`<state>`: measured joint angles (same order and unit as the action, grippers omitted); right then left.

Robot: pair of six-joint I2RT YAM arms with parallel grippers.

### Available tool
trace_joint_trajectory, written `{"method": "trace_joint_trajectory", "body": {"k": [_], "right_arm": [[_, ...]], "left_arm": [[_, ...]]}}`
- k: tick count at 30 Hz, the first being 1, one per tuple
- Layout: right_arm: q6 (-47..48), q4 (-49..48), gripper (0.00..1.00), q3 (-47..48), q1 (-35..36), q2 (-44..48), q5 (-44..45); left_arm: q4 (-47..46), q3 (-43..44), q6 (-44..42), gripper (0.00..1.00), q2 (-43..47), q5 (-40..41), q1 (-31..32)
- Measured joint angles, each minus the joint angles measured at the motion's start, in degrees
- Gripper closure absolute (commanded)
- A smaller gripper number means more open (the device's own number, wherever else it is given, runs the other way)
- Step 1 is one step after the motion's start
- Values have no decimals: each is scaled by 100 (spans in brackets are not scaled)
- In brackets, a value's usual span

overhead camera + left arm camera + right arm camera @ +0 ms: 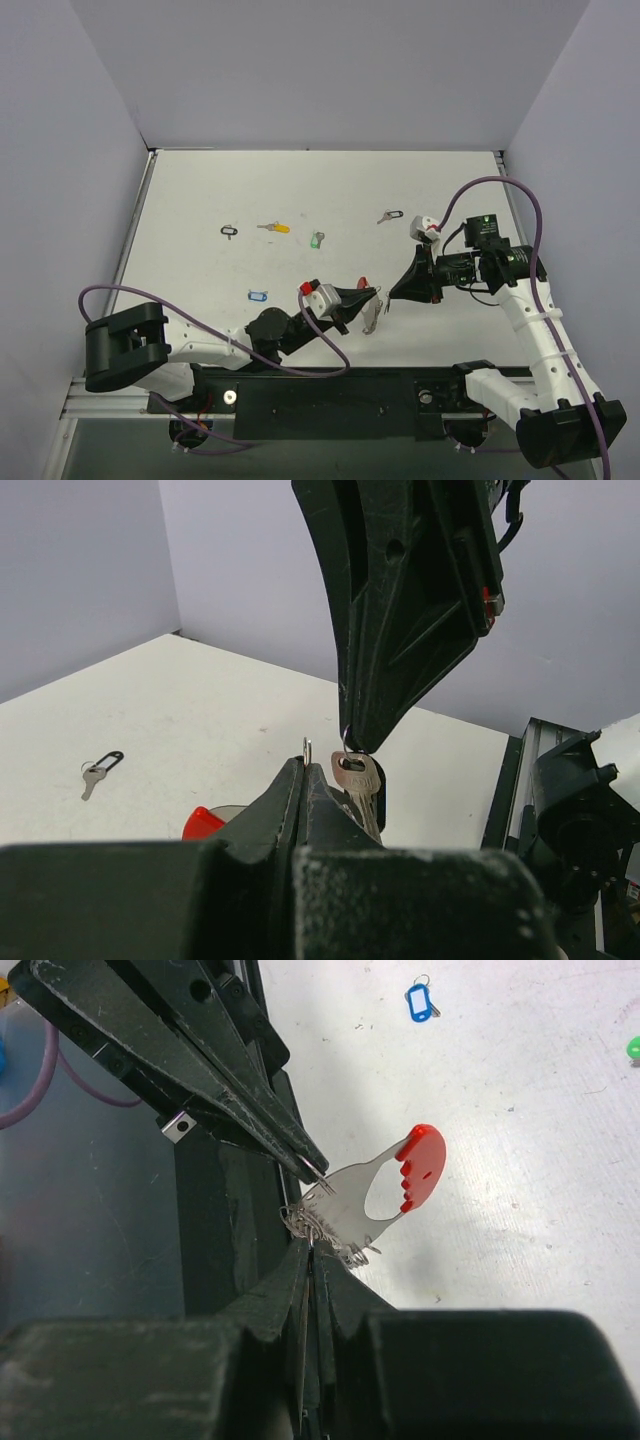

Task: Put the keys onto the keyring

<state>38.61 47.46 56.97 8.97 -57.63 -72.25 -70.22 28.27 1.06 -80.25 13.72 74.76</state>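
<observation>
The keyring [352, 1198] is a silver plate with a red tip and a bunch of small wire loops. My left gripper [318, 1178] is shut on the plate's edge and holds it above the table; a thin loop [307, 748] sticks up from its jaws. Tip to tip with it, my right gripper [312, 1248] is shut on a silver key [357, 782] with a black tag. That key hangs beside the left fingertips [290, 780]. In the top view the two grippers [372, 293] [390, 296] meet near the table's front middle. Loose keys lie beyond: blue [259, 296], green [317, 240], yellow [273, 228], black [229, 231].
Another black-tagged key [390, 216] lies at the back right of the white table [200, 190]. Grey walls stand on three sides. The black base rail [330, 395] runs along the near edge, and a purple cable [500, 182] loops over the right arm.
</observation>
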Motion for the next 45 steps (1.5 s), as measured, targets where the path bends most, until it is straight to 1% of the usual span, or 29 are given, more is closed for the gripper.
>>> {"method": "trace_joint_trajectory", "body": {"k": [18, 32, 45], "right_arm": [[-111, -229, 100, -74, -74, 22, -44], [-546, -675, 100, -249, -63, 22, -72], [-588, -739, 100, -299, -57, 22, -216]], "left_arm": [[-87, 17, -7, 100, -243, 234, 133], [-168, 101, 26, 100, -328, 238, 133], [-203, 114, 118, 100, -422, 238, 133]]}}
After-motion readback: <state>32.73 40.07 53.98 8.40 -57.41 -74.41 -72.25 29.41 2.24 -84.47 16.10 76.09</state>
